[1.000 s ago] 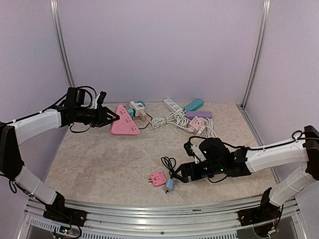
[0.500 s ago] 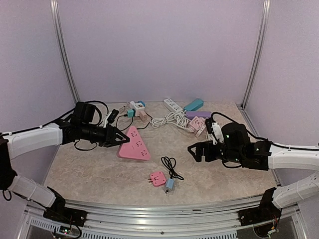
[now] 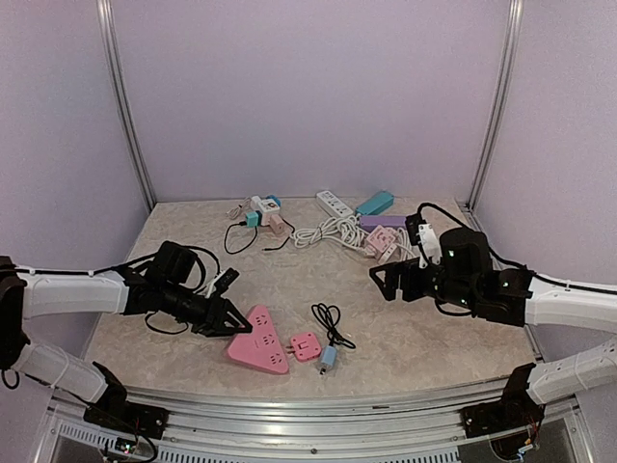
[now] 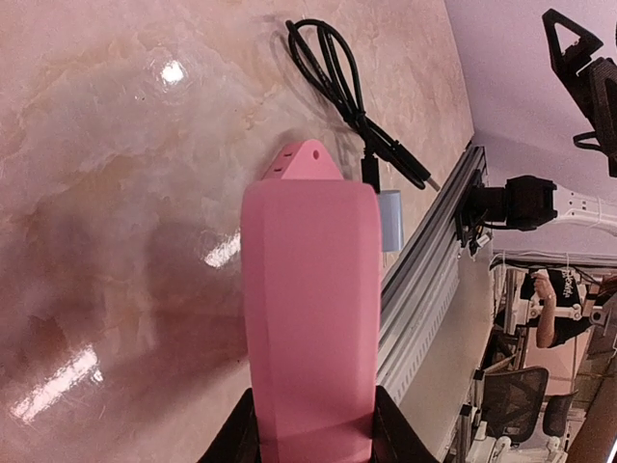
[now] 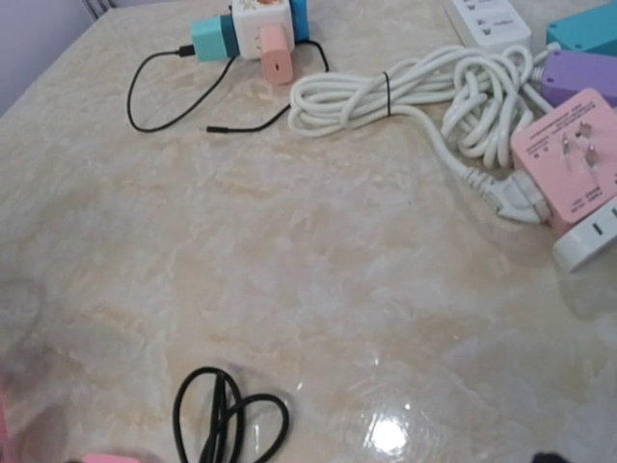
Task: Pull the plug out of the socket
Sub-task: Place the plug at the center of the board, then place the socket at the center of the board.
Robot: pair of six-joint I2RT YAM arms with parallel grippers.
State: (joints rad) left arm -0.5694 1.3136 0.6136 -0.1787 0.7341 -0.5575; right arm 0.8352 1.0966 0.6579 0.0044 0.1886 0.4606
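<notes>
My left gripper (image 3: 234,328) is shut on one corner of a pink triangular socket (image 3: 260,348), which sits low near the table's front edge. In the left wrist view the socket (image 4: 308,309) fills the space between my fingers (image 4: 236,439). Just right of it lies a small pink adapter (image 3: 306,345). A grey-blue plug (image 3: 329,357) with a coiled black cable (image 3: 328,318) lies against the adapter; I cannot tell whether they are joined. My right gripper (image 3: 384,280) hangs open and empty above the table at the right, apart from all of them.
At the back lie a white cord bundle (image 5: 434,96), a pink square plug adapter, purple and teal strips (image 3: 384,221), a white strip (image 3: 333,203) and a teal-and-white charger cluster (image 5: 253,24) with a thin black wire. The metal front rail (image 3: 308,400) runs just past the socket.
My left gripper carried the pink triangular socket from the back left to the front, beside the small adapter. My right gripper rose away from the grey-blue plug, moved right and back, and opened wider.
</notes>
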